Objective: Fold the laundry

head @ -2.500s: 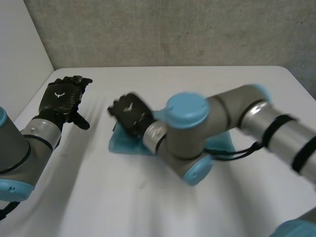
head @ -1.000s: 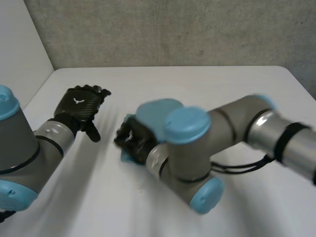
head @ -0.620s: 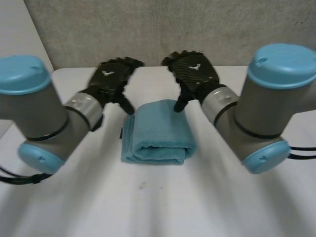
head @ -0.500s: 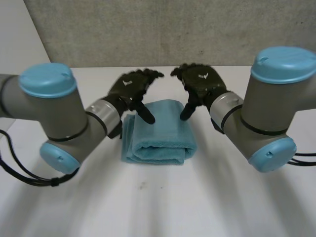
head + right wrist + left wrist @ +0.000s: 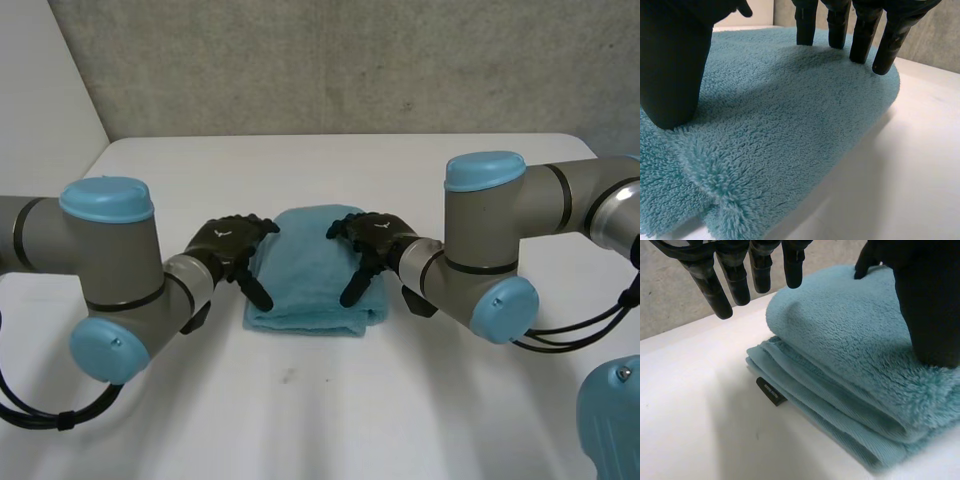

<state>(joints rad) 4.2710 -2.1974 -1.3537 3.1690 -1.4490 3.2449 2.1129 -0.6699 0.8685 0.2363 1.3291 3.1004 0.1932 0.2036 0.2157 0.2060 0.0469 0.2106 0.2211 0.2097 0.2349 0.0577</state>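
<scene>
A teal towel (image 5: pixel 312 262) lies folded into a thick pad in the middle of the white table (image 5: pixel 330 400). My left hand (image 5: pixel 230 244) is open at the towel's left edge, and my right hand (image 5: pixel 366 238) is open over its right edge. In the left wrist view the left hand (image 5: pixel 932 305) has its thumb pressed on the fluffy top layer of the towel (image 5: pixel 840 350), with straight fingers (image 5: pixel 722 290) hovering beside the fold. In the right wrist view the right hand (image 5: pixel 675 65) also rests its thumb on the towel (image 5: pixel 790 125), its fingers (image 5: pixel 862 35) straight above the rounded edge.
A small black label (image 5: pixel 771 391) sticks out of the towel's lower layers on the left hand's side. A grey wall (image 5: pixel 330 60) stands behind the table's far edge. Bare table surrounds the towel.
The right arm swung off the towel and its hand opened. Both hands then came down from the towel's far side to rest on its left and right edges.
</scene>
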